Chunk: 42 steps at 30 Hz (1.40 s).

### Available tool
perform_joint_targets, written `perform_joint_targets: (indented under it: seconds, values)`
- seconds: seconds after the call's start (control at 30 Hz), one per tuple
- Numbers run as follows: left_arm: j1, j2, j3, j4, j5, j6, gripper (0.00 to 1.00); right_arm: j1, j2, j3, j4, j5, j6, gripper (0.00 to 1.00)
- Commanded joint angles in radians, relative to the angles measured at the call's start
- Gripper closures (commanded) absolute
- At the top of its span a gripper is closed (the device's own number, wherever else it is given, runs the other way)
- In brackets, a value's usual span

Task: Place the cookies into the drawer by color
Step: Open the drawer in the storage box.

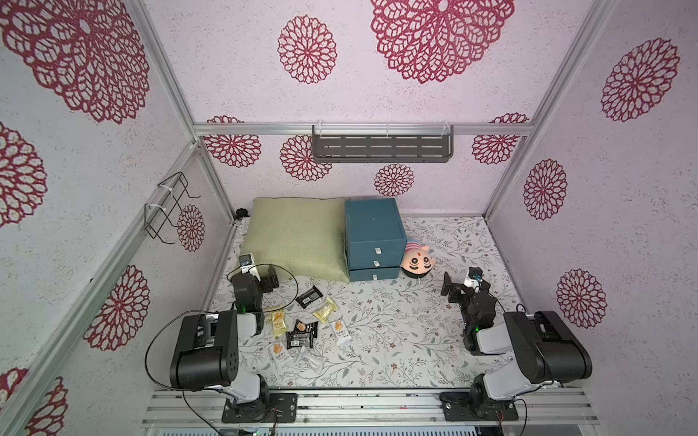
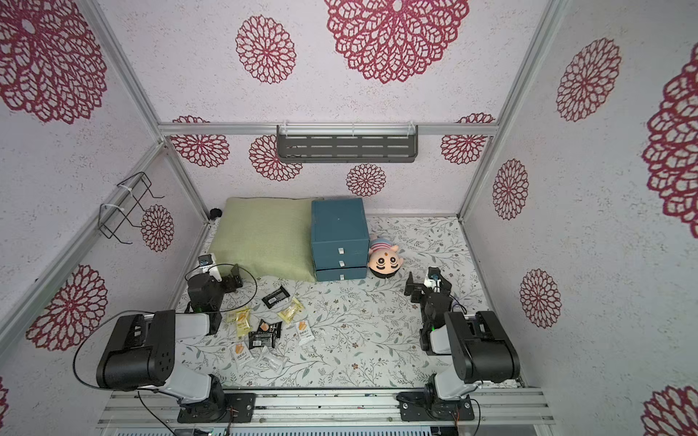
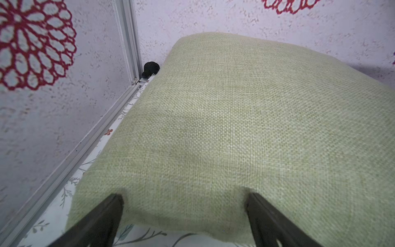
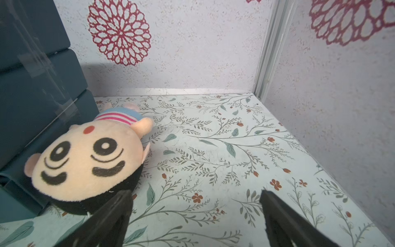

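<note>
Over on the left, the left fingers (image 3: 102,216) stood spread wide with nothing between them, their tips right at the near edge of the green cushion (image 1: 298,238). The cushion lay flat at the back of the floral bench (image 1: 396,339). In front of it the cookies (image 1: 300,338) lay scattered loose on the bench, all well short of the drawer (image 1: 372,226). A lone black packet (image 1: 309,296) sat nearest the cushion, and the yellow and white ones were clustered closer to the arms. The drawer stood just right of the cushion, white tabs facing forward. All three tiers looked shut, though the bottom one perhaps sat slightly proud. A plush toy (image 1: 417,260) lay snug against its right side. Further right, the right fingers (image 4: 111,213) also gaped empty above bare bench beside the toy.
</note>
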Motion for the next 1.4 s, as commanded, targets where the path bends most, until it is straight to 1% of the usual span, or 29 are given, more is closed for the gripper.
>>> perform_joint_targets:
  seconds: [0.0, 0.73, 0.8, 0.87, 0.9, 0.97, 1.07, 1.17, 1.27, 1.37]
  values:
    - [0.001, 0.001, 0.018, 0.018, 0.001, -0.004, 0.03, 0.006, 0.000, 0.021, 0.021, 0.007, -0.020, 0.01]
    - [0.001, -0.001, 0.011, 0.029, 0.006, -0.001, 0.03, 0.006, 0.000, 0.022, 0.023, 0.007, -0.020, 0.01]
    - [-0.006, -0.023, 0.016, -0.003, 0.019, 0.011, 0.03, 0.006, -0.002, 0.017, 0.028, 0.007, -0.022, 0.01]
    - [-0.028, -0.068, -0.004, -0.002, -0.002, 0.030, 0.03, 0.019, -0.015, 0.007, 0.039, -0.009, -0.044, 0.01]
    - [-0.042, -0.094, -0.021, 0.002, -0.027, 0.037, 0.03, 0.032, -0.037, -0.002, 0.041, 0.001, -0.056, 0.01]
    - [-0.084, -0.160, -0.067, 0.029, -0.076, 0.065, 0.03, 0.068, -0.114, -0.015, -0.004, 0.064, -0.079, 0.01]
    - [-0.136, -0.232, -0.116, 0.073, -0.137, 0.108, 0.03, 0.097, -0.237, 0.003, -0.161, 0.110, -0.078, 0.01]
    - [-0.181, -0.327, -0.143, 0.052, -0.181, 0.128, 0.03, 0.113, -0.383, 0.029, -0.332, 0.132, -0.057, 0.01]
    - [-0.212, -0.472, -0.144, -0.083, -0.192, 0.098, 0.03, 0.116, -0.538, 0.059, -0.483, 0.122, 0.046, 0.01]
    - [-0.222, -0.615, -0.143, -0.193, -0.200, 0.028, 0.03, 0.117, -0.677, 0.113, -0.681, 0.052, 0.186, 0.01]
